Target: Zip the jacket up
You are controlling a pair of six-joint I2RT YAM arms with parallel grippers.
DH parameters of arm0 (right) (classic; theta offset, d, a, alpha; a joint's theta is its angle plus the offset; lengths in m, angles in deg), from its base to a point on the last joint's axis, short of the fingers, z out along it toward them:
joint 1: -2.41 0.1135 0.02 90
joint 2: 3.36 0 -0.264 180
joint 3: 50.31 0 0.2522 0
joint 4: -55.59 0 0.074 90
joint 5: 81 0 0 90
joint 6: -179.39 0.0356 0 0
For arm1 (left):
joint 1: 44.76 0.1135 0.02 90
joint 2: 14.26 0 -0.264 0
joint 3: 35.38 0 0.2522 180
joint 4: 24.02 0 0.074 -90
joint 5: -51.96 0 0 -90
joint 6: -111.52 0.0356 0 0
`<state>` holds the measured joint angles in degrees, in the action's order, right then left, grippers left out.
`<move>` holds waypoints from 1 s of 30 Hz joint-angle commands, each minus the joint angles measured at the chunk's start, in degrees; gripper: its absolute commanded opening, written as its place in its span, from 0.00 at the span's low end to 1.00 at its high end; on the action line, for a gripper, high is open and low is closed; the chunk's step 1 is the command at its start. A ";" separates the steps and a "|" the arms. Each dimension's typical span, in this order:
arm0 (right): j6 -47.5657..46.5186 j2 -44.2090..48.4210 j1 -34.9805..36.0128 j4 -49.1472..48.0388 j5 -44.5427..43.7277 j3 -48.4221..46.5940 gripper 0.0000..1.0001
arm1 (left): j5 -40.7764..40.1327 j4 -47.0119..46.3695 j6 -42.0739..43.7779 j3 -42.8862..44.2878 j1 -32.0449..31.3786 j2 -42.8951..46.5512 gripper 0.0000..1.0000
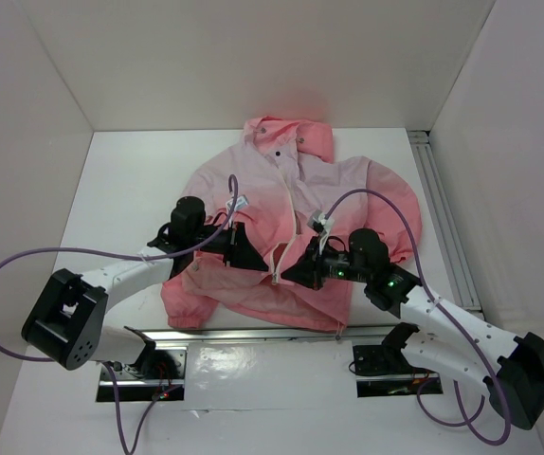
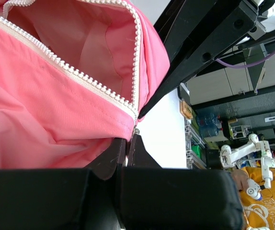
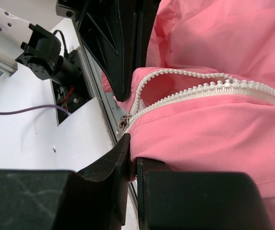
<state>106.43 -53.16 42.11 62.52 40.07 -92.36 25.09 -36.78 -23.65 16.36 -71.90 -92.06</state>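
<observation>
Top external view has the jacket (image 1: 281, 204) spread flat on the white counter (image 1: 130, 171), with its hood toward the far edge and its hem close to the near edge, about midway between the side edges. The left arm (image 1: 130, 275) extends low from the near left corner and the right arm (image 1: 443, 318) from the near right corner, both stretched almost level over the fabric. The left hand (image 1: 264, 267) and right hand (image 1: 291, 275) meet tip to tip at the bottom of the front opening.

Left wrist view shows the left fingers (image 2: 118, 153) pinched together on the coral hem just under the zipper (image 2: 94, 86), whose two white tooth rows spread apart above.

Right wrist view shows the right fingers (image 3: 113, 163) closed to a thin slit, clamping hem fabric beside the slider (image 3: 123, 123).
</observation>
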 commanded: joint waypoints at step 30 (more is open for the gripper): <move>-1.04 1.90 -1.47 -3.10 0.75 -1.85 0.00 | 2.34 -5.64 -1.68 -0.79 -0.11 1.42 0.00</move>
<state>106.41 -52.81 41.41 62.49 40.90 -92.36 25.20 -38.66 -25.35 16.34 -71.90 -92.06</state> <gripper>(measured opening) 0.132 0.049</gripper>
